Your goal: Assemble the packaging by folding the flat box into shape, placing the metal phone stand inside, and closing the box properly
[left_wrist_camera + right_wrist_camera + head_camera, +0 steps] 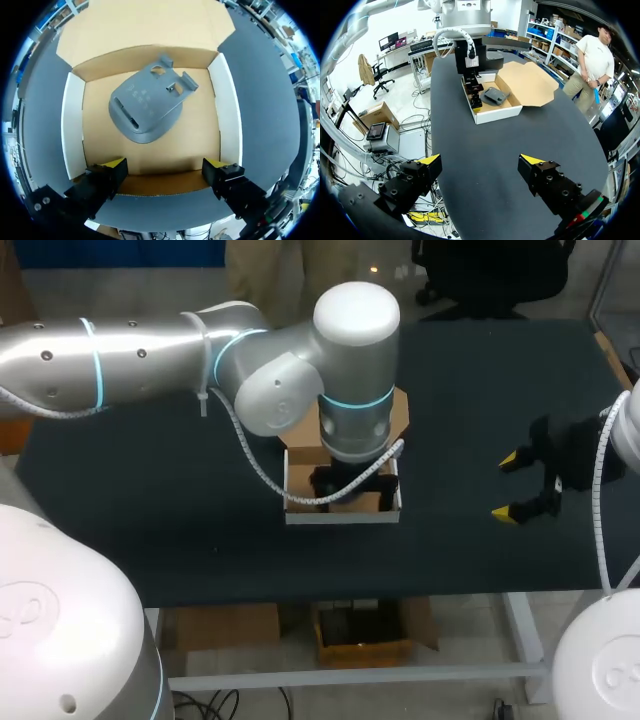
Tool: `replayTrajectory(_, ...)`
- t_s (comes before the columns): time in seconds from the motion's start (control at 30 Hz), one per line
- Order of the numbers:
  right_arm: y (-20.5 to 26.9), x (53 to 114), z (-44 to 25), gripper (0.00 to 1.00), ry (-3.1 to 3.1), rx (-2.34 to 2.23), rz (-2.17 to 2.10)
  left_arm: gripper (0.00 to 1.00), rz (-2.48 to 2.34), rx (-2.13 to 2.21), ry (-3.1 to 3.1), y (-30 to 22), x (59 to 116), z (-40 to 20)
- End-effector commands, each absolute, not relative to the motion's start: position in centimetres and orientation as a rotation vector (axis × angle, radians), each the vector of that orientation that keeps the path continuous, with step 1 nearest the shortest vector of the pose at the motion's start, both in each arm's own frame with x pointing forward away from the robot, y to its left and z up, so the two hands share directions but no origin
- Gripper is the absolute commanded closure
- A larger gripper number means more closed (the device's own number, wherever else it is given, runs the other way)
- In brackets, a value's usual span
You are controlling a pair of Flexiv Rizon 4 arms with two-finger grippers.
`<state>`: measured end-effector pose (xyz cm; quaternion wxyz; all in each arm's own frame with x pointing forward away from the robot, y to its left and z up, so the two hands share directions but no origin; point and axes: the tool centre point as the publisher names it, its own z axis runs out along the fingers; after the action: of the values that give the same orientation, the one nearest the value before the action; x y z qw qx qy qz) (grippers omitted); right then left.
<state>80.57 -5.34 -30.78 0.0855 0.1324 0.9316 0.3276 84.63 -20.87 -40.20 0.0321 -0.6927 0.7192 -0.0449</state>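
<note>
One open box point(73, 130) sits on the counter point(150, 520), with one grey phone stand point(147, 105) lying flat inside. My left end effector point(164, 166) hangs released over the box's near wall. My right end effector point(480, 159) is also released, well apart from the box.

The table point(170, 540) has a dark grey matte top on a pale frame

Diffuse overhead light, even throughout. Head view: matte bench point(150, 530) reads dark and flat. Soft highlights on the left arm point(120, 355) shell, which shades the box point(345, 512) beneath. Left wrist view: box floor bright, stand point(147, 105) throws only a faint soft shadow. Right wrist view: pale sheen on the bench's far end.
</note>
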Motion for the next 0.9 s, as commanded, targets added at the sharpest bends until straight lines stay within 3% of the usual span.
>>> replayTrajectory(0.03, -5.5, 80.5, -30.8, 0.0, 2.775, 0.393, 0.983, 0.0, -0.136, -2.143, 2.185, -20.4, 83.5, -39.9)
replayTrajectory(0.9, -5.5, 80.5, -30.8, 0.0, 2.775, 0.393, 0.983, 0.0, -0.112, -2.246, 2.102, -19.8, 78.0, -40.5)
